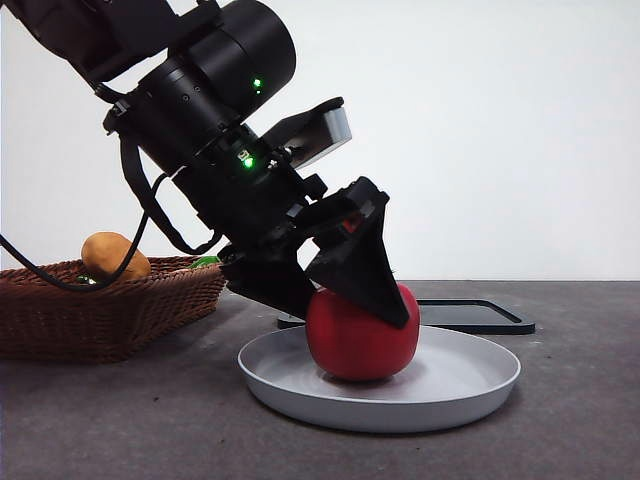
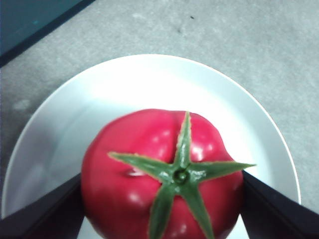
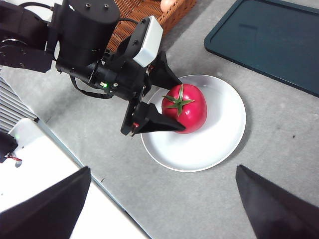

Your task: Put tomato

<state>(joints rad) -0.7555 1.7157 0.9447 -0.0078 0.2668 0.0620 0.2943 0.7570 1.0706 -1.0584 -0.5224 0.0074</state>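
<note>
The glossy red tomato (image 1: pixel 360 345) (image 3: pixel 192 112) with its green star-shaped stem sits on the white round plate (image 1: pixel 470 385) (image 2: pixel 139 79) (image 3: pixel 224 129), slightly off the plate's centre. My left gripper (image 1: pixel 350 305) (image 2: pixel 162 175) (image 3: pixel 178 105) reaches down at a slant from the upper left in the front view. Its black jaws press against both sides of the tomato (image 2: pixel 149 164), shut on it. My right gripper (image 3: pixel 163 169) hangs high over the table, open, with nothing between its jaws.
A woven basket (image 1: pixel 100 310) (image 3: pixel 139 15) stands to the left of the plate, holding an orange-brown oval item (image 1: pixel 112 255) and something green (image 1: pixel 205 262). A flat dark tray (image 1: pixel 480 315) (image 3: pixel 269 40) lies behind the plate. The table surface is grey.
</note>
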